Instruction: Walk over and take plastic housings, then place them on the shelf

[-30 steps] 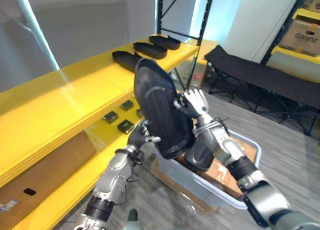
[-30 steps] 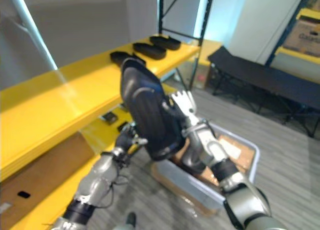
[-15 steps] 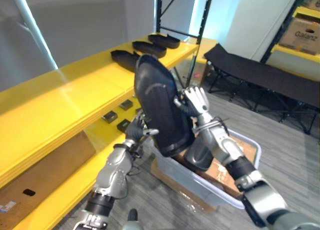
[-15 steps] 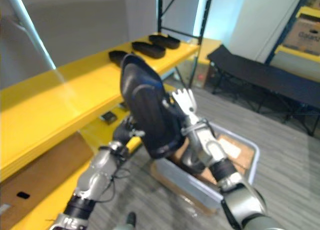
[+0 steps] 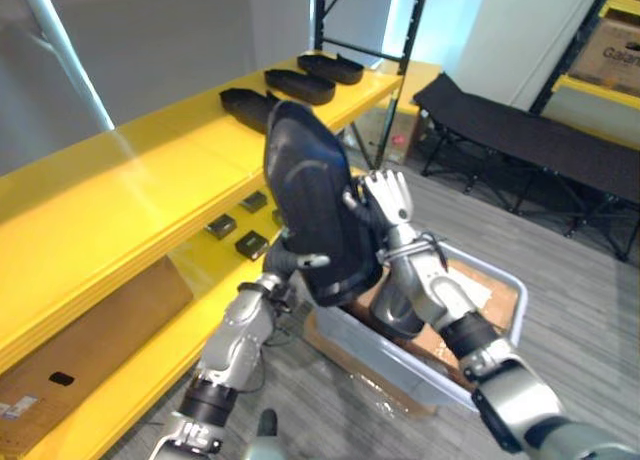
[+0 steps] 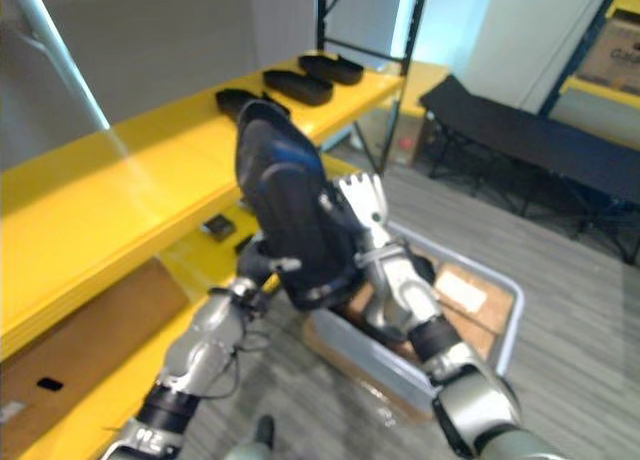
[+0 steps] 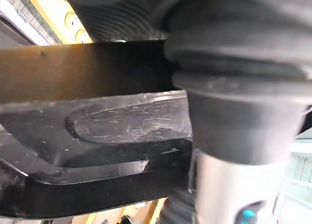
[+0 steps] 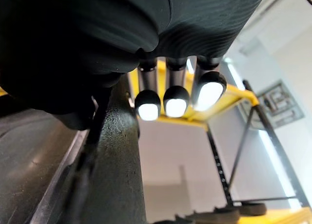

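Black housing (image 5: 315,215) upright before yellow shelf (image 5: 130,195); grey bin (image 5: 395,365) beneath.

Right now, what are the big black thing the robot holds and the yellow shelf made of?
The black cover looks like hard plastic, shiny: close up it shows fine scratches and glints. The yellow shelf looks painted and glossy, since light streaks across it; metal or board underneath, I cannot tell.
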